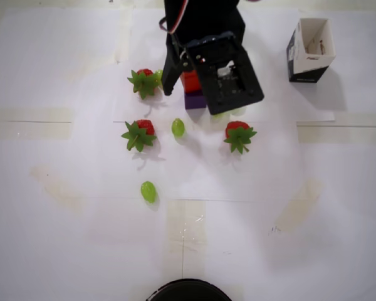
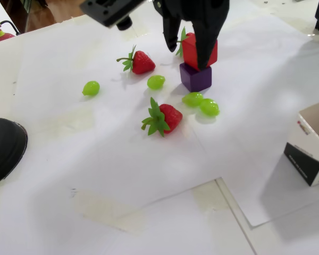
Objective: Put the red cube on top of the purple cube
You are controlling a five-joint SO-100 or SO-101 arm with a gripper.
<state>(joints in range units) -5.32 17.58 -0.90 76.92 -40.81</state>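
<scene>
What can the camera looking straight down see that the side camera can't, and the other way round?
Only the overhead view shows the whole open top of the carton and all three strawberries in full, like this one.

Only the fixed view shows the red cube sitting stacked on the purple cube, with one finger in front of it and the other finger spread clear.

Both show the gripper, the two cubes, green grapes and the white paper.

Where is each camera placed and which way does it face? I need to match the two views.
Overhead view: above the table, looking straight down; the black arm enters from the top edge over the red cube.
Fixed view: beside the table, angled down; gripper straddles the cube.
Both show the red cube on the purple cube, and the carton.
</scene>
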